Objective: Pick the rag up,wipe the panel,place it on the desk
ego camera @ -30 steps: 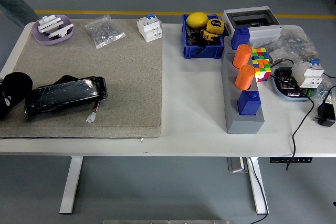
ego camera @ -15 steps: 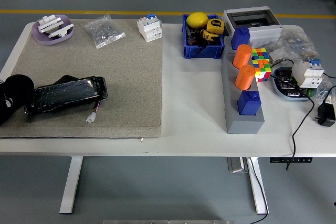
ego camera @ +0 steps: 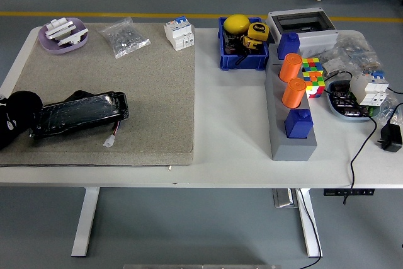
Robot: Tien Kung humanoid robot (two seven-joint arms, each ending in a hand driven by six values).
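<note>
A black glossy panel [ego camera: 79,113] wrapped in film lies on a large beige felt mat [ego camera: 126,86] on the table's left half. A white connector [ego camera: 110,141] on thin wires trails from its near side. My left hand [ego camera: 16,116] comes in at the left edge as a black rounded shape, touching the panel's left end. No separate rag can be made out. The right arm is out of sight.
At the mat's far edge stand a purple dish [ego camera: 63,34], a bag of small parts [ego camera: 124,36] and a white breaker [ego camera: 179,33]. To the right are a blue bin [ego camera: 242,60], a grey block with orange cylinders [ego camera: 291,118], a colour cube [ego camera: 312,70] and cables [ego camera: 378,137].
My left hand has sunk slightly toward the near edge at the panel's end. A person's sleeve at the top left has left the view, and a shoe at the top right has moved.
</note>
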